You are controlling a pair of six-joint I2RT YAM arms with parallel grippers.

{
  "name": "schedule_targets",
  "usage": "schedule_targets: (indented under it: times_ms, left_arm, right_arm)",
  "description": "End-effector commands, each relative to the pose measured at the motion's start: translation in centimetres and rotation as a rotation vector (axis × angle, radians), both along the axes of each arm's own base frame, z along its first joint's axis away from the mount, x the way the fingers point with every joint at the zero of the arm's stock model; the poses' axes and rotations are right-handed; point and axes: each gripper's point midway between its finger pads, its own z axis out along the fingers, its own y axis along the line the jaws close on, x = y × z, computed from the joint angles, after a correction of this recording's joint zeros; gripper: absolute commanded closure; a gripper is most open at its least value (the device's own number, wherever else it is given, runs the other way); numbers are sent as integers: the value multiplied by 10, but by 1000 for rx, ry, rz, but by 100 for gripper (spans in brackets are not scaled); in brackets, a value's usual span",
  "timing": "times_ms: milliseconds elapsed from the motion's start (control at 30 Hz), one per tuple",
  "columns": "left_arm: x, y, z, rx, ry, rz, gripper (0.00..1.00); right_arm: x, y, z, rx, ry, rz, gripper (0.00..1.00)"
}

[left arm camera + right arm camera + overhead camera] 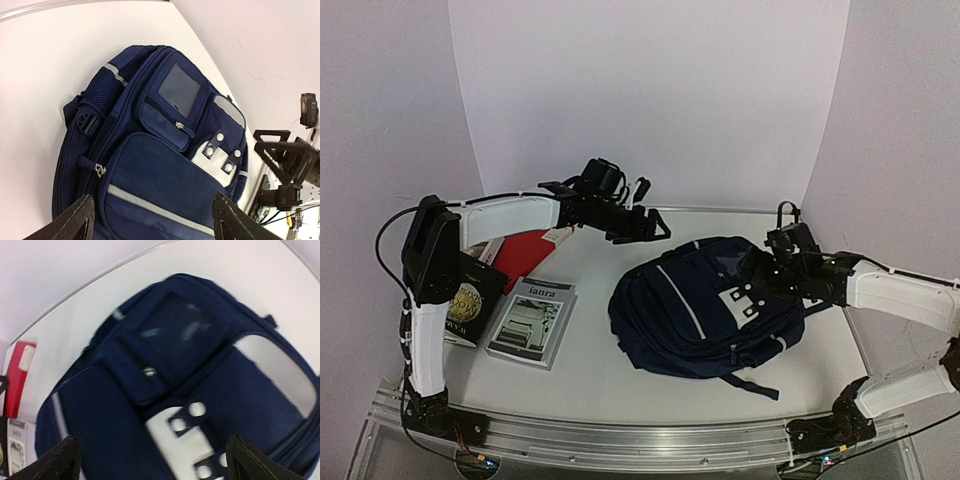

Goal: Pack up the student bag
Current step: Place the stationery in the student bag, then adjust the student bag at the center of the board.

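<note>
Student bag (705, 305) lay flat, front up, on the right half of the table (590, 375). It looked soft, floppy, probably slumpy, so I'd pinch the zipper edge or a strap. Left gripper (152, 220) and right gripper (152, 460) both gaped wide, holding nothing.

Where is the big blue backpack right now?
The navy blue fabric backpack lies on the white table, right of centre in the top view, with a grey-covered book to its left.

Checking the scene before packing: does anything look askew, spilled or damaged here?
Nothing stands out. The student bag lies flat and intact, pockets up; the books lie beside it, outside. The left gripper and right gripper hang open, empty.
</note>
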Motion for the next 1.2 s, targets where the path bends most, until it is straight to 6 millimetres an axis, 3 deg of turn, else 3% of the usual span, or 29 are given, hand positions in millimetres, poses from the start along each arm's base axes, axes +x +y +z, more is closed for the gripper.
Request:
schedule_targets:
  times_ms: [0,133,233,400,567,733,833,1000,1167]
  left_arm:
    - [6,-7,-19,52,-23,-64,19]
    - [-1,-12,-45,56,23,-102,18]
    - [-11,-13,-64,58,78,-132,19]
    - [-42,-12,-83,21,167,-189,24]
    - [-95,-17,-91,24,206,-257,28]
    - [-146,-23,-79,42,168,-281,29]
    - [-166,-23,-61,10,155,-275,29]
    - [-170,2,-35,-3,130,-160,23]
    - [-146,43,-28,31,161,38,18]
  right_arm:
    - [-11,-57,-32,30,98,-183,2]
    - [-17,-76,-48,15,123,-277,2]
    - [-16,-74,-64,-14,158,-257,5]
    - [15,-26,-70,100,107,-59,24]
    - [59,11,-42,130,-56,93,37]
    - [107,53,-34,85,-115,271,36]
    - [127,73,-29,68,-141,327,31]
    - [141,74,-4,18,-194,322,16]
    - [122,73,27,-55,-232,334,11]
